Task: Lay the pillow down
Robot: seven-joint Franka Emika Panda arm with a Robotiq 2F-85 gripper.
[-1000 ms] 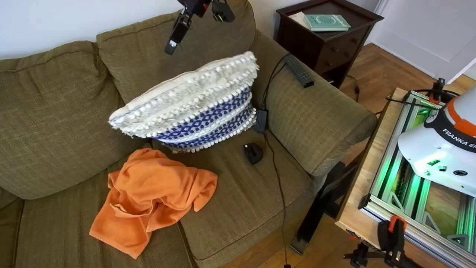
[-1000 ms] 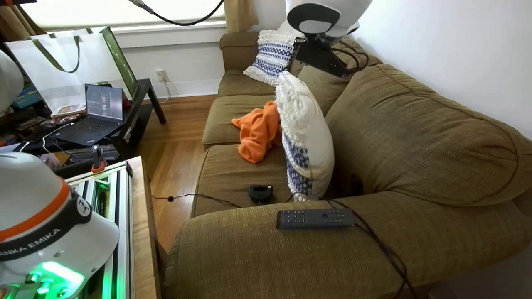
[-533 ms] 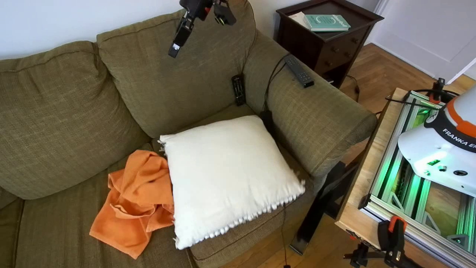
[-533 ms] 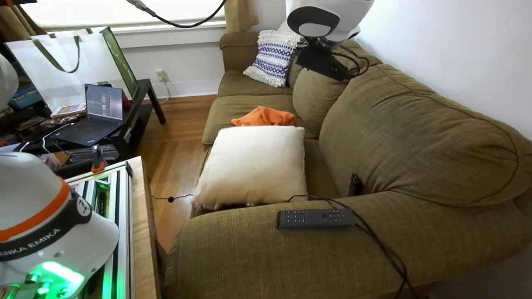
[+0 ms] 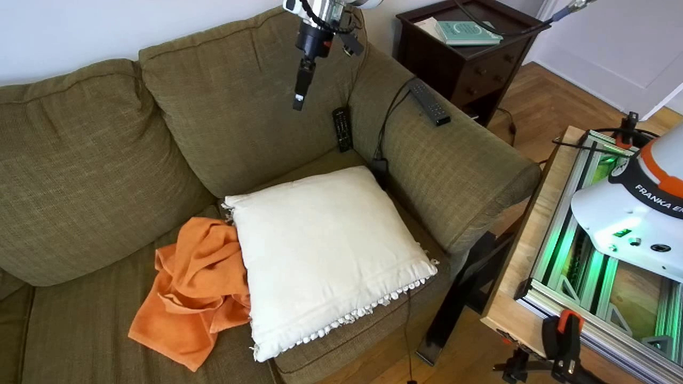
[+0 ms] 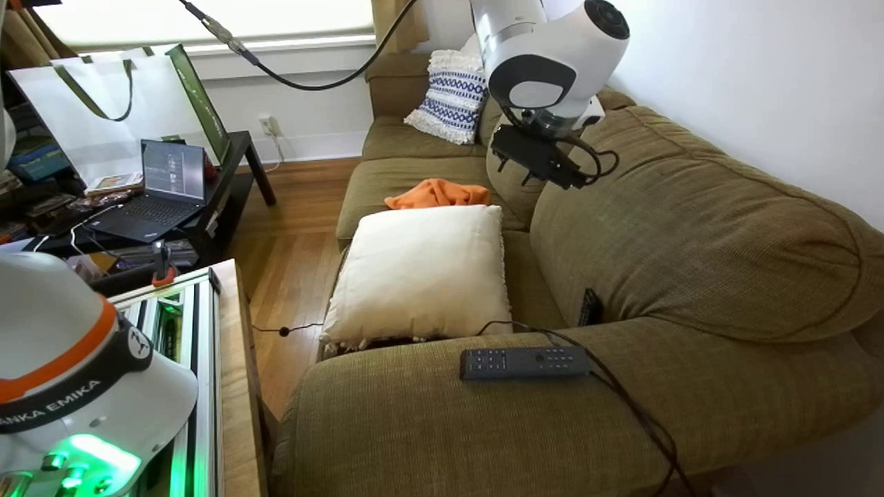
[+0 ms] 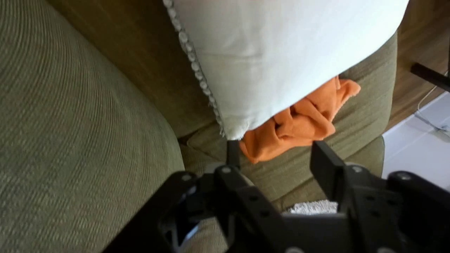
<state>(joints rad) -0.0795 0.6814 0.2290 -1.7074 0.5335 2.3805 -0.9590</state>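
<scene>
The pillow lies flat on the sofa seat, plain white side up, in both exterior views [image 5: 320, 256] [image 6: 428, 269]. Its tasselled edge shows toward the seat front; the patterned side is hidden underneath. In the wrist view the pillow [image 7: 274, 52] fills the upper middle, with one corner near the left fingertip. My gripper [image 7: 276, 146] is open, with nothing between its fingers. In an exterior view the gripper [image 5: 300, 98] hangs in front of the back cushion, above and apart from the pillow. It also shows in an exterior view [image 6: 532, 166] above the seat.
An orange cloth [image 5: 197, 282] lies against the pillow's side, partly under its edge. A remote [image 5: 342, 129] leans in the sofa corner; another remote [image 5: 429, 101] and cables lie on the armrest [image 5: 453, 160]. A patterned pillow [image 6: 452, 96] stands at the sofa's far end.
The pillow has gone from standing upright, patterned side showing, to lying flat with its white side up. The gripper has then moved down and toward the armrest. The corner remote has come into view.
</scene>
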